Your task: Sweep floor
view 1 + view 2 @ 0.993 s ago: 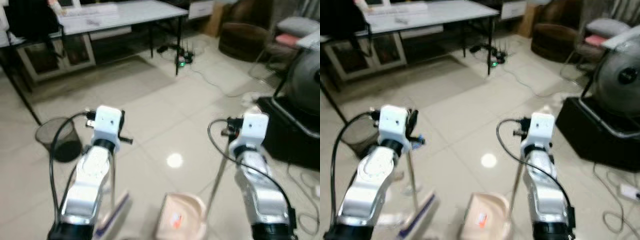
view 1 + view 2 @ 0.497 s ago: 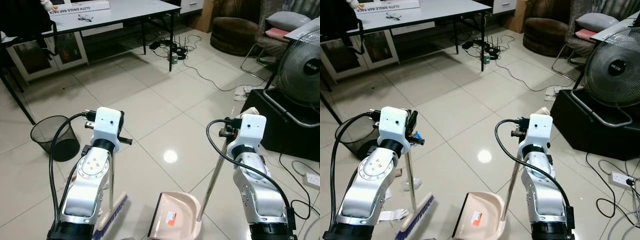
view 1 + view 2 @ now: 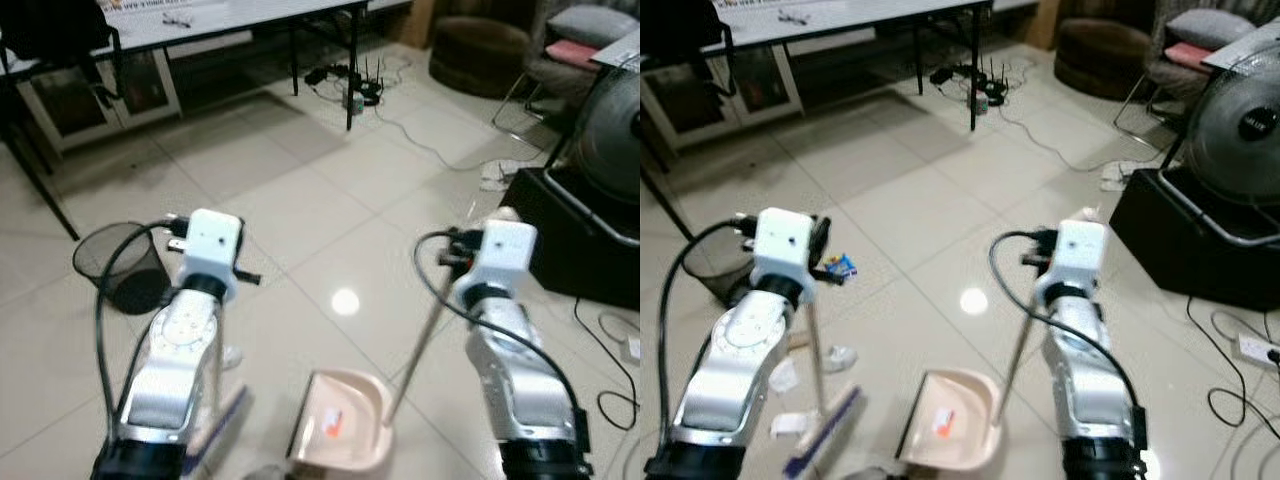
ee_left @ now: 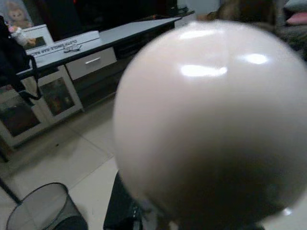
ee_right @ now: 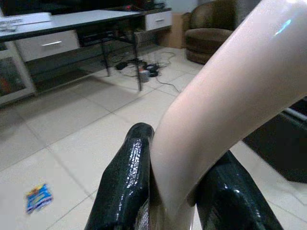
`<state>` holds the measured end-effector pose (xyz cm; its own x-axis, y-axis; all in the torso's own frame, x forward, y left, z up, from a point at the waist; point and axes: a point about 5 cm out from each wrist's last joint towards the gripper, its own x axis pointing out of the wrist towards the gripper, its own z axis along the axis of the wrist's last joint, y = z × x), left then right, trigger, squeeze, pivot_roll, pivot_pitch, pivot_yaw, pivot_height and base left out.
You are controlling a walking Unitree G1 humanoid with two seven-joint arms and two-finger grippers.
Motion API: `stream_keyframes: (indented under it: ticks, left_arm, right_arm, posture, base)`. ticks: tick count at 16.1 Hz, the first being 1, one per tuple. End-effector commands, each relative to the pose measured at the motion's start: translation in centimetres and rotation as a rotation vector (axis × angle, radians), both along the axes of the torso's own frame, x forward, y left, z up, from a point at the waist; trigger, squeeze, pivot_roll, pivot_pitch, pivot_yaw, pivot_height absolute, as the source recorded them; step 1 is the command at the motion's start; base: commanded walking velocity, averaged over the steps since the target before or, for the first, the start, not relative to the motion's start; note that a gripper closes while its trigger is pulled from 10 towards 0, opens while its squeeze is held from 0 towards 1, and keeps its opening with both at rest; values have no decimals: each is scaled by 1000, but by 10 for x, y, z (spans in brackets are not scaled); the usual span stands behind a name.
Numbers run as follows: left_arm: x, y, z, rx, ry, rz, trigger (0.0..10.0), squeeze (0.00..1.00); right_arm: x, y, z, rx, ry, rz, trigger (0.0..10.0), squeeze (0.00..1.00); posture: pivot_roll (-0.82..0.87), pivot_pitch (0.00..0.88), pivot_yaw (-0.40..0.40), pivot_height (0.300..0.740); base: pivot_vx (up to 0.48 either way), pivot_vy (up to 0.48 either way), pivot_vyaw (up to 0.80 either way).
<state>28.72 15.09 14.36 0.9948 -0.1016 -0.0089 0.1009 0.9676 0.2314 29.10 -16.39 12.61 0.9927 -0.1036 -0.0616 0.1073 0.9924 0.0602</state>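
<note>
Right, there is little writing to read here: a long white box with a line of dark print (image 4: 67, 43) lies on the grey table (image 4: 120, 36), too blurred to make out, and an orange sticker (image 3: 943, 424) sits inside the beige plastic dustpan (image 3: 950, 420), its text too small. The right gripper (image 5: 168, 191) pinches the dustpan's pale beige handle top (image 5: 230, 96) between its two black fingers (image 5: 127, 182), with the thin metal pole (image 3: 1012, 362) slanting down to the pan on the tiled floor (image 3: 910, 200). The left gripper (image 4: 144, 215) sits under the broom's rounded cream knob (image 4: 206, 124); I cannot tell how its fingers stand. The broom's blue-bristled head (image 3: 825, 432) rests on the tiles just left of the dustpan. A black mesh wastebasket (image 3: 122, 266) stands nearby, and a blue wrapper (image 3: 841, 265) lies on the floor.
</note>
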Motion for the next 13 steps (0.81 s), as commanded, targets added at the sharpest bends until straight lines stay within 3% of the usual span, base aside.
stream_keyframes:
  ticks: [1,13]
  left_arm:
    - [1,4,7,14,-29,10,10000,0]
    - [1,2,7,28,-26,0,10000,0]
  right_arm:
    - [1,3,8,1,-42,10,10000,0]
    - [1,3,7,3,-39,3,10000,0]
  posture:
    - [-34,0,7,740]
    - [-33,2,13,740]
  base:
    - [0,352,0]
    - [0,353,0]
